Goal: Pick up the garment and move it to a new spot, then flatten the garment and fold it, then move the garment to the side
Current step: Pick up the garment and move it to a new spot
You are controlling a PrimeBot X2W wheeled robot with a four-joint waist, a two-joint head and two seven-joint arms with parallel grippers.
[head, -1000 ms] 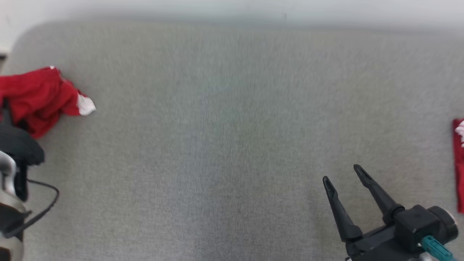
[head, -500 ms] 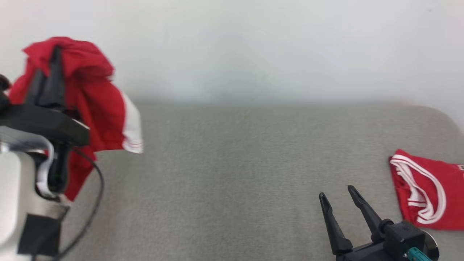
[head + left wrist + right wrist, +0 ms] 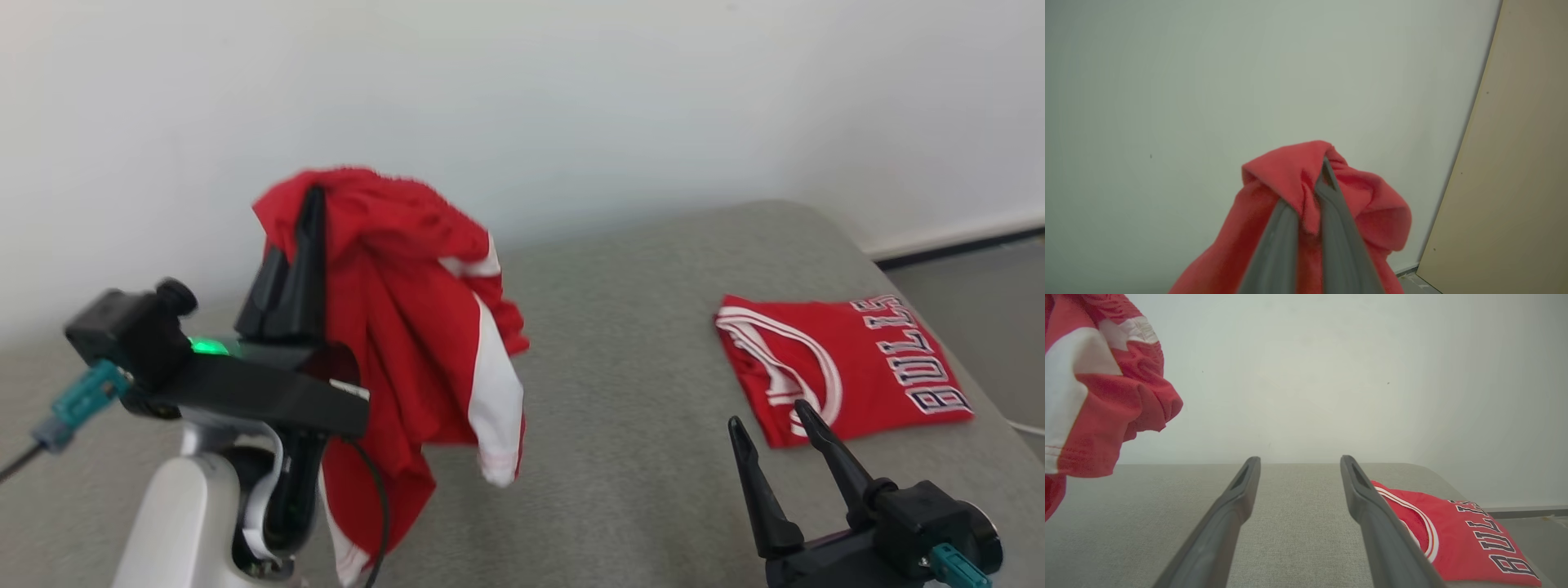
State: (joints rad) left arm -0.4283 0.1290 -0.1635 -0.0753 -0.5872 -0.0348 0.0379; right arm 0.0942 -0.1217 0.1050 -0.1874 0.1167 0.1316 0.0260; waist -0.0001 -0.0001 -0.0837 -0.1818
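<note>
A crumpled red garment (image 3: 408, 327) with white stripes is held up in the air, well above the left part of a grey tabletop (image 3: 637, 474), with its loose folds hanging down beside the pale left forearm (image 3: 188, 523). It is gripped at its top by the left tool (image 3: 309, 220), whose two dark fingers are clamped together on a bunch of the cloth. In the left wrist view, red fabric is seen pinched between them and draped over both. The right tool (image 3: 766, 415) is seen low at the right, its fingers spread apart and nothing held between them. Just beyond it, a second red jersey (image 3: 865, 367) with white trim and lettering lies folded flat near the right edge of the tabletop. A plain white wall (image 3: 522, 98) is seen behind. The pick-up can be judged as done and the carry to a new spot as in hand. Setting down, flattening, folding and moving aside are judged as not yet done for the held garment.
</note>
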